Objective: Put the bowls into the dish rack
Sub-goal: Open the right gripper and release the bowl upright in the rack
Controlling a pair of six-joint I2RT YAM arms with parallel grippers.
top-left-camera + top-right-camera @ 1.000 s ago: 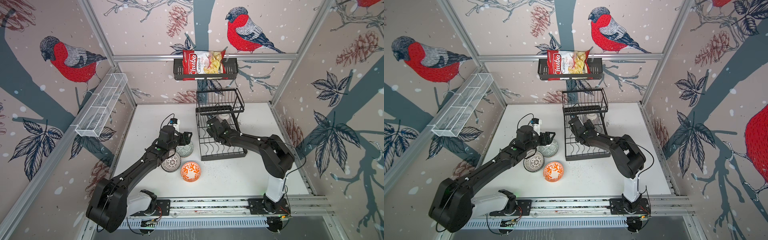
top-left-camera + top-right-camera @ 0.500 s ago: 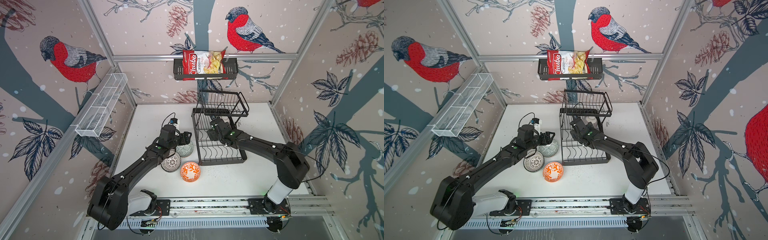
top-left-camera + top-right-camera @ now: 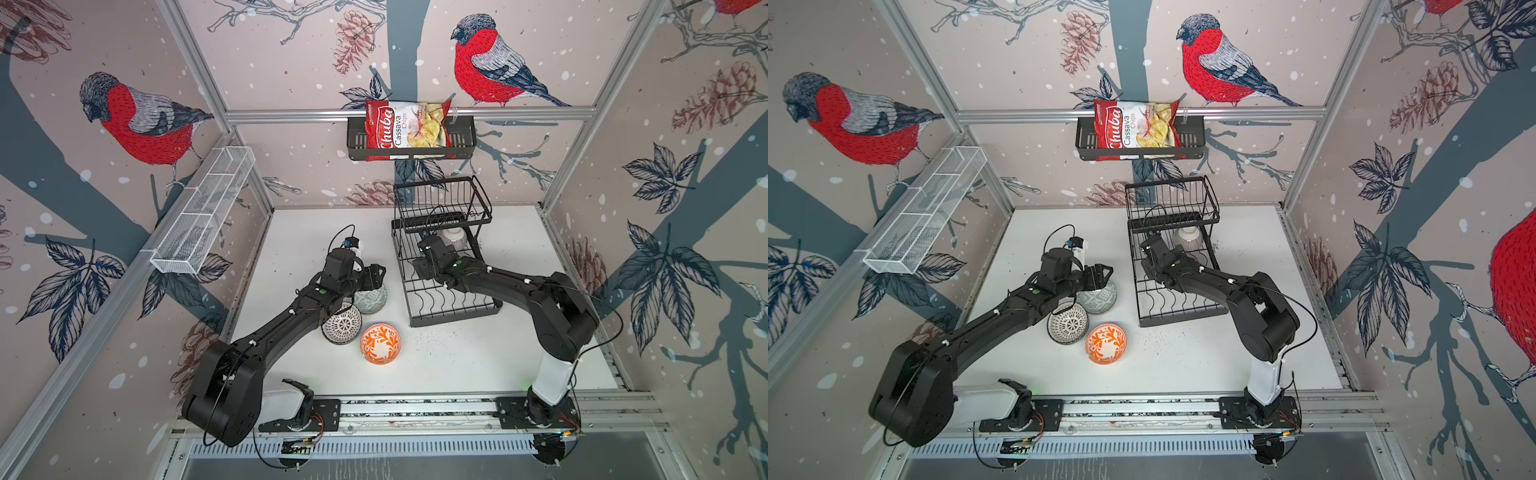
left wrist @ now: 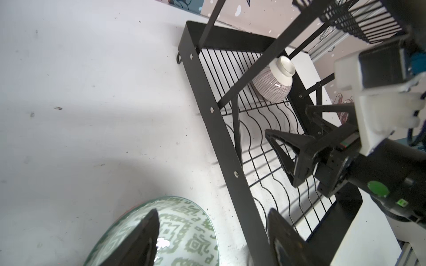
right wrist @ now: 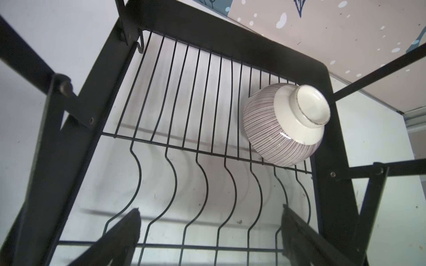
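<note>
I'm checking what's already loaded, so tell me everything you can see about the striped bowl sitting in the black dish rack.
The striped bowl is small and round, glossy ceramic by its look, cream with fine pinkish-brown lines over its body and a plain cream foot ring. It lies mouth down and tilted, foot up, on the straight wires in a far corner of the lower tier of the dish rack, beneath the upper basket. The right claw hangs open, apart from it.
</note>
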